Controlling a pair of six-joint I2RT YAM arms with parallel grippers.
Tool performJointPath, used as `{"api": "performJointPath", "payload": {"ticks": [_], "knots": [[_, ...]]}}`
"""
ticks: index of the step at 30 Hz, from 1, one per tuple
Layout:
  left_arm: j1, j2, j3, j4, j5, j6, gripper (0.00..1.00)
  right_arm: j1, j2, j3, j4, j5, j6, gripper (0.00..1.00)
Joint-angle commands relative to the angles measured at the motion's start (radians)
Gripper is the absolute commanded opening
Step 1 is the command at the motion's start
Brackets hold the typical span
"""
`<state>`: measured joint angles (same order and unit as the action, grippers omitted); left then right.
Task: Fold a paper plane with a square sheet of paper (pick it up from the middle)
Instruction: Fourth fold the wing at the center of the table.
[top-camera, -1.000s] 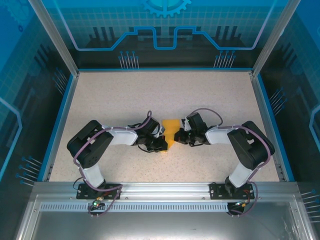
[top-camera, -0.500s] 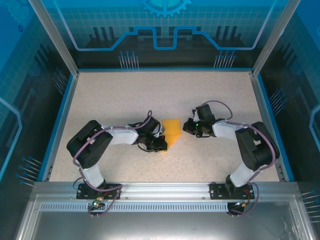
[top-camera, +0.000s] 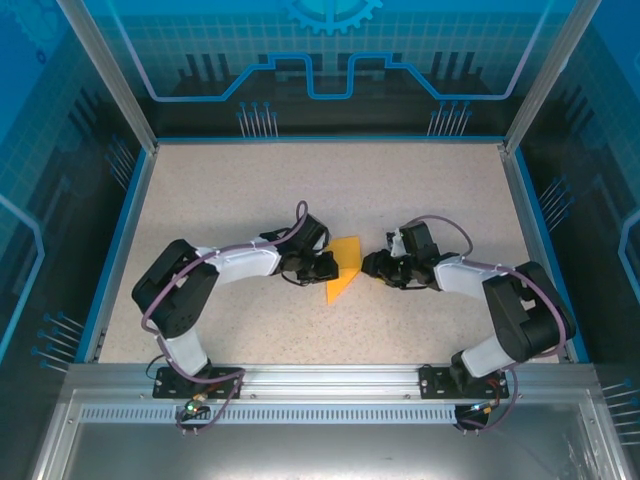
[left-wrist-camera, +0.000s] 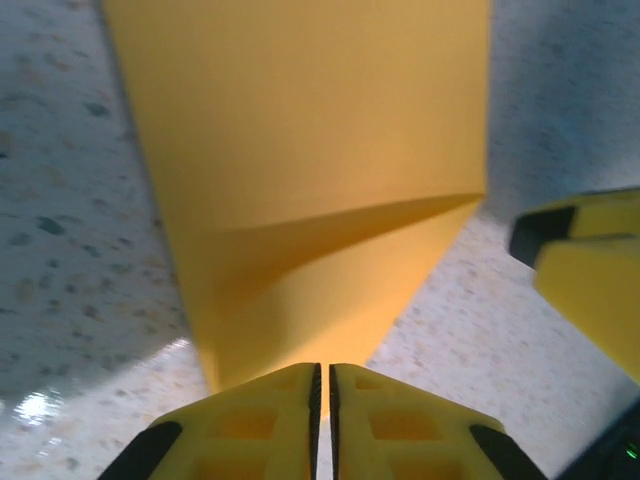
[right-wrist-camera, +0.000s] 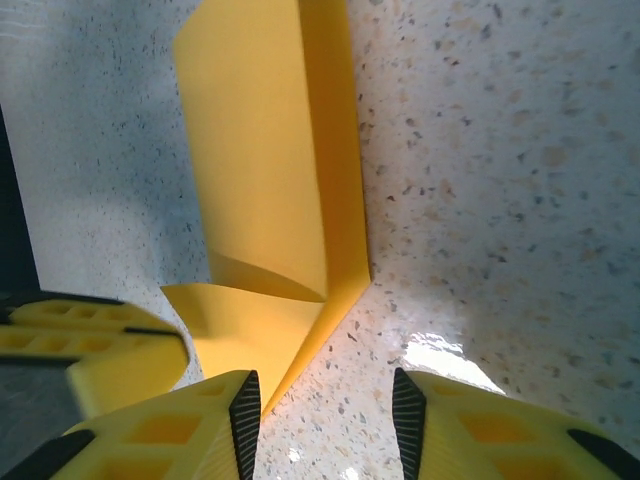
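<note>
Ahead of the left gripper (left-wrist-camera: 322, 372), nearly closed and holding nothing, the folded paper (left-wrist-camera: 300, 180) covers the table (left-wrist-camera: 60, 150); the right gripper (right-wrist-camera: 325, 395) crowds its right. Between the right gripper's parted fingers (right-wrist-camera: 480, 425) and to its right the table lies bare; paper and left gripper block its left.

A flat beige tabletop with dark speckles (top-camera: 250, 190) carries everything, edged by a narrow blue rim (top-camera: 118, 250) on the left, far and right sides and by a silver metal rail (top-camera: 330, 378) along the near side. Near its middle lies a sheet of thin orange-yellow paper (top-camera: 344, 264), partly folded into creased layers, its narrow point aimed at the near edge. The overhead light glints off the surface beside the paper.
</note>
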<state>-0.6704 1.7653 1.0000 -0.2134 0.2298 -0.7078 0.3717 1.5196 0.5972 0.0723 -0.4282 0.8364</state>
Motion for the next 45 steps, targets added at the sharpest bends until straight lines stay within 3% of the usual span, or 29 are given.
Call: {"api": "performJointPath", "payload": {"ticks": [1, 17, 32, 45], "knots": [[-0.002, 0.033, 0.022, -0.044, -0.100, -0.006, 0.10, 0.012, 0.046, 0.031, 0.015, -0.044, 0.012, 0.42], [-0.003, 0.077, 0.031, -0.057, -0.148, 0.007, 0.08, 0.040, 0.168, 0.093, 0.084, -0.110, 0.023, 0.33], [-0.003, 0.003, 0.020, -0.035, -0.112, 0.017, 0.10, 0.061, 0.035, 0.052, -0.039, 0.091, 0.159, 0.40], [-0.002, 0.011, 0.022, -0.050, -0.122, 0.016, 0.10, 0.092, 0.137, 0.119, 0.000, 0.014, 0.132, 0.39]]}}
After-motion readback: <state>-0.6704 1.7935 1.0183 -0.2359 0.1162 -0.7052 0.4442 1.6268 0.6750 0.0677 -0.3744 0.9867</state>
